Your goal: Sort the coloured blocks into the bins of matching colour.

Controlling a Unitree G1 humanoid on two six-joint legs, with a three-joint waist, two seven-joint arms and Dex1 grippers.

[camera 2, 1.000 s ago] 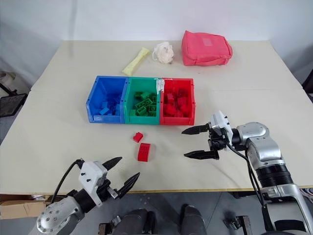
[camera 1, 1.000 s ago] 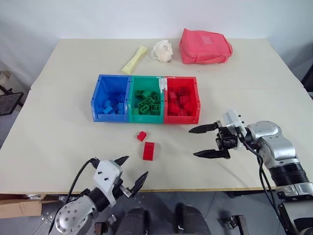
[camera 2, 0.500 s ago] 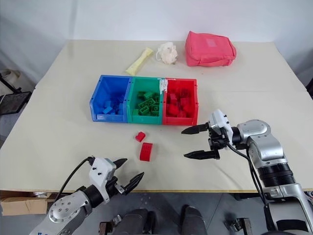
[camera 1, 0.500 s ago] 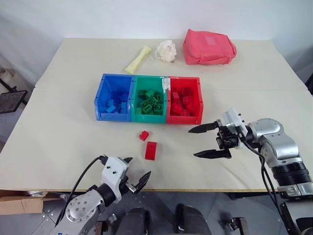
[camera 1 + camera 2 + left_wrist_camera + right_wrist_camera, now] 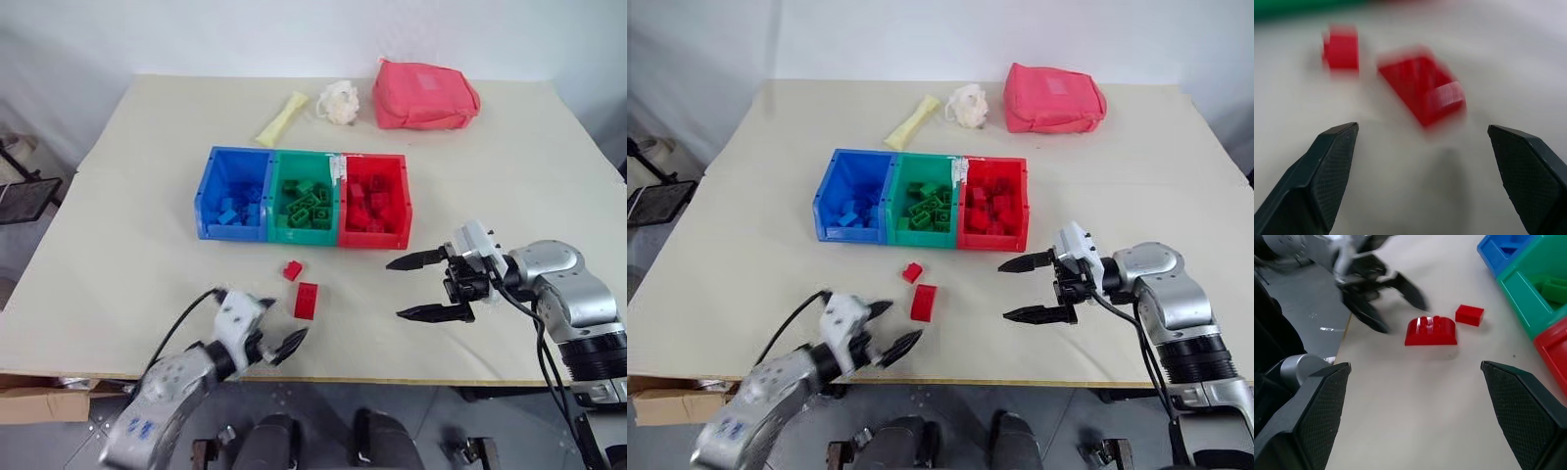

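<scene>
Two red blocks lie on the table in front of the bins: a small one (image 5: 291,269) and a larger one (image 5: 307,300). The joined bins stand in a row, blue (image 5: 229,232), green (image 5: 304,236) and red (image 5: 374,239), each holding blocks of its own colour. My left gripper (image 5: 279,323) is open at the table's front edge, just short of the larger red block (image 5: 1422,93), with nothing between its fingers. Off to the right of both blocks, my right gripper (image 5: 395,290) hangs open and empty, pointing left toward them (image 5: 1431,331).
At the back of the table lie a red fabric pouch (image 5: 424,95), a white fluffy ball (image 5: 341,101) and a pale yellow piece (image 5: 281,117). A cardboard box (image 5: 29,406) sits on the floor below the table's front left edge.
My left gripper has come forward and to the right, up to the table's front edge near the larger red block. The right gripper and the blocks have kept still.
</scene>
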